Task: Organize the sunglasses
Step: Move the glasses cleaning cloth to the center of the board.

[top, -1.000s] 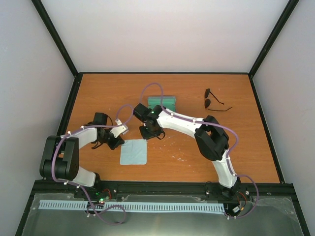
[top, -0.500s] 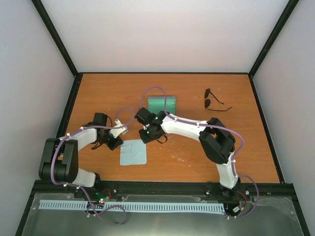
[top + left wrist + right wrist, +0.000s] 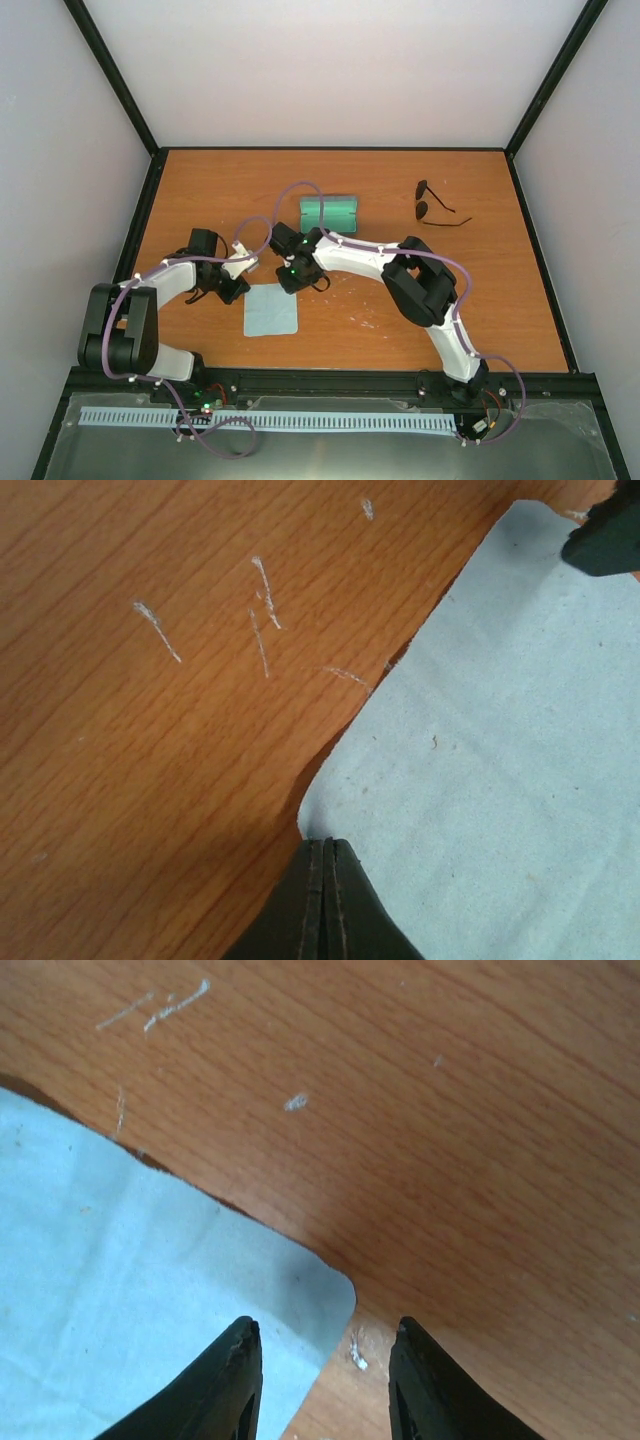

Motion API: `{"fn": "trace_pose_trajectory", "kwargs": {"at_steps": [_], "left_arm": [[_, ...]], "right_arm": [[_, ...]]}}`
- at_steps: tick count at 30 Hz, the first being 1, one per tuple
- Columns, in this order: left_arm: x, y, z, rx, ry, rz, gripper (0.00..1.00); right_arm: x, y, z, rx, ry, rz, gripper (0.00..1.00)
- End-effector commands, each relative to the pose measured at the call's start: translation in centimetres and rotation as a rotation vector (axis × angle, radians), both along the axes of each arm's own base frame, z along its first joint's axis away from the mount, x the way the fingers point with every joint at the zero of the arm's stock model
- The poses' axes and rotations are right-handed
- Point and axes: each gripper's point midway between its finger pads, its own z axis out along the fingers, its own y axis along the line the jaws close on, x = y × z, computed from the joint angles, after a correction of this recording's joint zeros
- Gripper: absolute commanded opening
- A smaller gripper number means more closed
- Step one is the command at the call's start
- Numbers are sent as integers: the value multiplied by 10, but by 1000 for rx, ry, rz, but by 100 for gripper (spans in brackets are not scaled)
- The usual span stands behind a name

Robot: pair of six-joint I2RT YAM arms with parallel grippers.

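Sunglasses (image 3: 436,206) lie at the far right of the table (image 3: 520,310), well apart from both grippers. Left gripper (image 3: 323,845): fingers pressed together at one corner of the light-blue cloth (image 3: 500,750). Right gripper (image 3: 325,1338): fingers narrowly parted, straddling another cloth corner.

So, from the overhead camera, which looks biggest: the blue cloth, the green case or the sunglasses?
1. square light-blue cloth
2. oblong case with green inside, slightly smaller
3. black wire-frame sunglasses: similar spread with arms unfolded, so unsure against the case
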Motion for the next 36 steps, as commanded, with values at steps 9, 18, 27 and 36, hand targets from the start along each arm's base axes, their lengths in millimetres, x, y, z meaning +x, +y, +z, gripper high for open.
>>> {"fn": "trace_pose_trajectory", "kwargs": {"at_steps": [9,18,27,36], "left_arm": [[10,-5,13,-33,-52,10,0],[12,-5,13,-28,-66,9,0],[26,-8,22,-48,-92,19,0],[53,-12,31,-63,-152,14,0]], "right_arm": [[0,8,-13,-34,17,20,28],[-9,11,-28,-59,52,36,9],[4,3,-10,-76,-41,-11,3],[43,-12,15,-62,-160,-79,3]]}}
